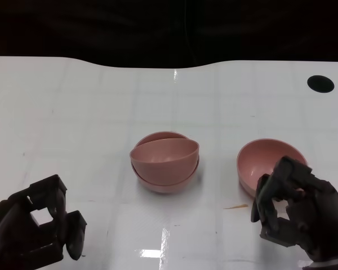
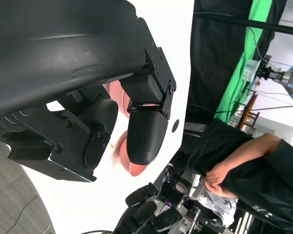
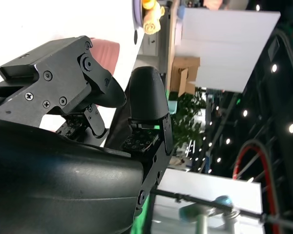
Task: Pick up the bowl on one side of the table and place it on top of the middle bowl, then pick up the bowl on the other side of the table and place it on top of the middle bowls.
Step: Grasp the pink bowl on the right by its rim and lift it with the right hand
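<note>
head view: on the white tabletop [image 1: 90,112] two pink bowls sit stacked at the centre. the top bowl [image 1: 164,156] lies tilted inside the middle bowl [image 1: 168,183], its rim raised toward 6 o'clock, and both are empty. at about 3 o'clock from the stack, apart from it, stands the third pink bowl [image 1: 266,160], upright and empty. the right hand [image 1: 298,211] is at that bowl's 6 o'clock edge, its fingers covering the near rim; they hover above the bowl, not touching the rim. the left hand [image 1: 36,228] hovers at roughly 8 o'clock from the stack, well apart from it, with fingers curled loosely and nothing between them. a black round hole [image 1: 320,84] marks the tabletop at the far 2 o'clock corner.

left wrist view: the left hand [image 2: 122,131] fills the picture, fingers apart and empty. pink of the bowls [image 2: 118,97] shows behind the fingers, not touching them. a person in dark clothing [image 2: 244,161] sits beyond the tabletop edge.

right wrist view: the right hand [image 3: 112,107] has its fingers nearly closed, with the pink rim of the third bowl [image 3: 106,51] just past one fingertip; the hand is not holding it.
</note>
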Tool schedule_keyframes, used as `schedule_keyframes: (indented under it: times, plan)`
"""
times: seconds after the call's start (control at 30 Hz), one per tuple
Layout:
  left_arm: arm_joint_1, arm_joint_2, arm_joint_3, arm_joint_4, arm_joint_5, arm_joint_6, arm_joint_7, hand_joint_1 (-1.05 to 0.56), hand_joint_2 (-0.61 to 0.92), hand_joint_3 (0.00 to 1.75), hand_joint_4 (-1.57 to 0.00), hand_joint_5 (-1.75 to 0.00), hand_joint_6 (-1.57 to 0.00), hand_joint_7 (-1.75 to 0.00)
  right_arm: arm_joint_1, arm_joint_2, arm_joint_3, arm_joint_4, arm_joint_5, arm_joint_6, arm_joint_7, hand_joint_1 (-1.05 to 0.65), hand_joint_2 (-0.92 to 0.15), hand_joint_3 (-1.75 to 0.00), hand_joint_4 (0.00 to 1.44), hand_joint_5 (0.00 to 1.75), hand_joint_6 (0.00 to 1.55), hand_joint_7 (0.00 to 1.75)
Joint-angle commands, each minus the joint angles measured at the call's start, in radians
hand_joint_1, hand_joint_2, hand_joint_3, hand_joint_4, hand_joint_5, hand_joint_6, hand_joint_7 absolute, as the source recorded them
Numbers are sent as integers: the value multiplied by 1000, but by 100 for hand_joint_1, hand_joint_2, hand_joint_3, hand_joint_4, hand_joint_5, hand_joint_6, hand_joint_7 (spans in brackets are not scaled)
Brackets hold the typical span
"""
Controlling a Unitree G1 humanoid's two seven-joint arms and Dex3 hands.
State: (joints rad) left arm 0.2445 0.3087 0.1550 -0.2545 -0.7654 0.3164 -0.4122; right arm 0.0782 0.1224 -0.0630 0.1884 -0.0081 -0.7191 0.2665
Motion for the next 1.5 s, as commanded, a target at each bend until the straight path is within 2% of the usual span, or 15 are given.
schedule_keyframes:
  times: [0.03, 0.07, 0.1, 0.13, 0.17, 0.2, 0.27, 0.3, 0.37, 0.47, 0.57, 0.73, 1.17, 1.3, 1.5]
  plan:
    - [-19, 17, 16, -10, 14, 32, -8, 25, 91, 151, -117, -175, -92, -175, -44, -66, -63, -13, -266, -197, -163, -11, -52, -107, 99, 136, 94, 111]
    - [-20, 15, 18, -14, 17, 38, -5, 27, 92, 152, -119, -175, -94, -175, -50, -78, -71, -10, -325, -225, -206, -20, -55, -98, 98, 121, 100, 83]
    - [-21, 12, 19, -18, 20, 42, -3, 27, 92, 152, -119, -175, -94, -175, -54, -93, -80, -15, -393, -241, -250, -23, -56, -93, 98, 115, 104, 70]
    - [-22, 8, 21, -23, 23, 46, 0, 28, 92, 153, -120, -175, -95, -175, -51, -117, -88, -47, -488, -227, -291, -35, -68, -71, 92, 90, 102, 48]
    - [-23, 5, 22, -26, 24, 50, 1, 29, 92, 153, -121, -175, -95, -175, -37, -145, -92, -110, -604, -171, -314, -46, -80, -51, 84, 59, 95, 29]
    - [-24, 4, 23, -29, 25, 53, 1, 29, 92, 154, -123, -175, -96, -175, -20, -171, -92, -183, -716, -101, -317, -57, -86, -42, 72, 36, 84, 15]
    - [-27, 2, 24, -34, 21, 63, 5, 30, 92, 155, -124, -175, -97, -175, 6, -198, -78, -295, -860, 16, -302, -75, -91, -39, 46, 9, 56, 3]
    - [-29, 1, 25, -36, 20, 69, 6, 30, 92, 155, -125, -175, -98, -175, 14, -205, -66, -335, -901, 60, -292, -80, -91, -38, 38, 5, 47, 2]
    - [-31, -3, 28, -44, 22, 79, 15, 30, 92, 155, -126, -175, -98, -175, 26, -215, -31, -398, -970, 147, -288, -88, -92, -37, 27, 1, 36, 0]
    - [-35, -10, 31, -48, 34, 79, 17, 30, 92, 156, -127, -175, -99, -175, 26, -243, 20, -443, -1026, 258, -265, -92, -92, -34, 23, 0, 32, 0]
    - [-38, -19, 36, -48, 36, 81, 19, 31, 92, 156, -128, -175, -100, -175, 9, -286, 63, -460, -1087, 356, -226, -94, -92, -32, 24, 1, 32, 1]
    - [-38, -25, 42, -66, 45, 94, 38, 33, 92, 156, -129, -175, -100, -175, -27, -331, 123, -439, -1109, 467, -211, -94, -92, -26, 27, 2, 35, 2]
    - [-35, -38, 49, -87, 60, 104, 49, 35, 92, 157, -128, -175, -96, -175, -81, -413, 217, -382, -1078, 594, -239, -93, -92, -22, 28, 2, 36, 1]
    - [-33, -58, 49, -105, 73, 110, 91, 36, 92, 158, -128, -175, -95, -175, -195, -429, 266, -162, -1064, 629, -230, -87, -92, -21, 28, 2, 37, 1]
    - [-31, -72, 53, -114, 83, 112, 106, 37, 92, 157, -128, -175, -93, -175, -245, -448, 324, -73, -1047, 651, -273, -85, -92, -22, 29, 2, 37, 1]
